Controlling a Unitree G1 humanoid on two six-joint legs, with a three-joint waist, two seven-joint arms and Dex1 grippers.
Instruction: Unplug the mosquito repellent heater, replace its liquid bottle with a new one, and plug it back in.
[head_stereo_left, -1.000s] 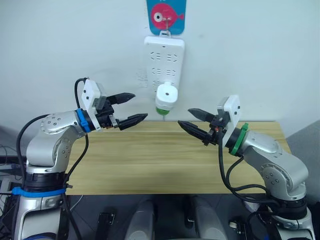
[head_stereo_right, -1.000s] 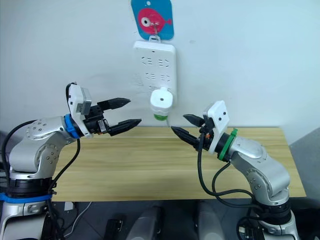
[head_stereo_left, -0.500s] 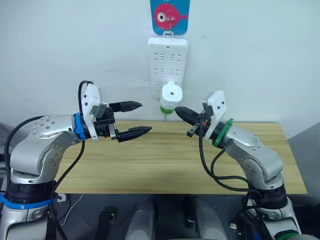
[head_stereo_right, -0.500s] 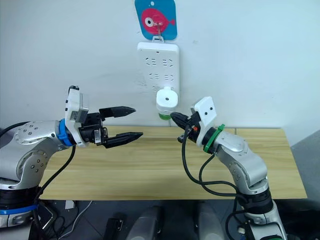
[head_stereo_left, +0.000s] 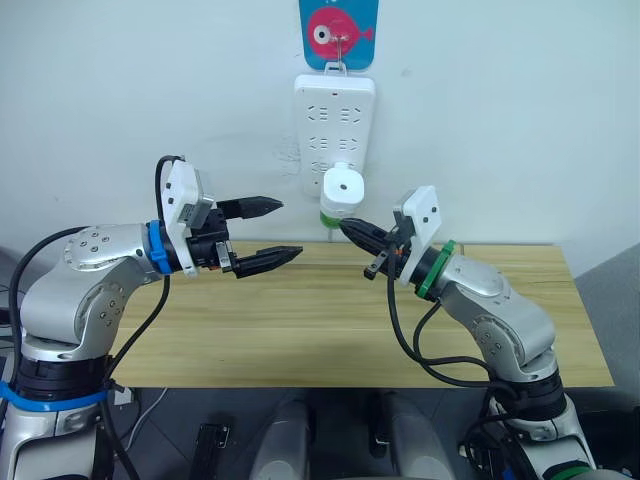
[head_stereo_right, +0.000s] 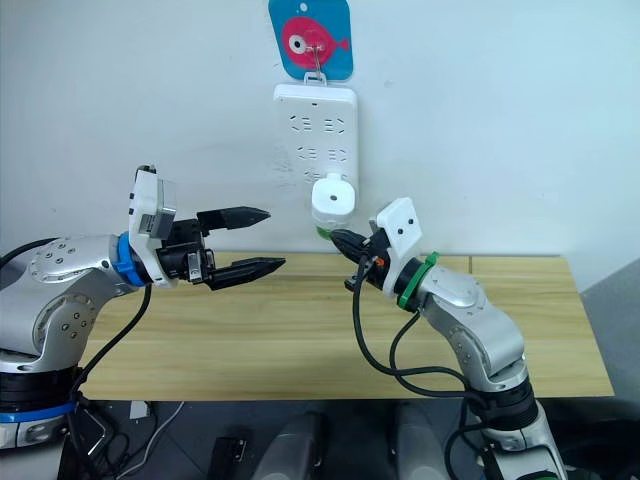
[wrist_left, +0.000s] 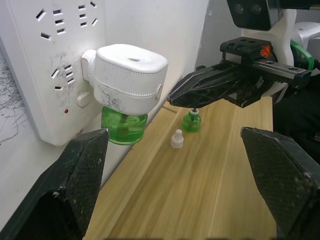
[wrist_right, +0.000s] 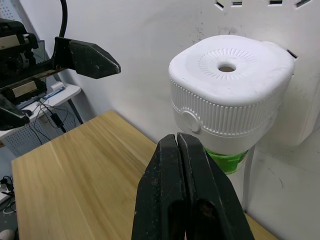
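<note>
The mosquito repellent heater (head_stereo_left: 342, 186) is a white rounded unit plugged into the bottom of the wall power strip (head_stereo_left: 335, 110), with its green liquid bottle (wrist_left: 124, 127) screwed in underneath. My right gripper (head_stereo_left: 346, 227) is shut on nothing, its tip right beside that green bottle and just under the heater (wrist_right: 230, 85). My left gripper (head_stereo_left: 291, 227) hangs open and empty over the table, well to the left of the heater. A small green bottle (wrist_left: 191, 121) and a white cap (wrist_left: 177, 139) stand on the table near the wall, under the right gripper.
The wooden table (head_stereo_left: 300, 320) runs along the white wall. A blue sticker hook with a pink fish (head_stereo_left: 338, 30) holds the power strip up. A side desk with cables (wrist_right: 45, 100) stands off beyond the table's left end.
My right gripper has shut its fingers and moved a little left, from open over the table to right beside the heater's bottle. The left gripper has barely moved. The head camera has shifted slightly.
</note>
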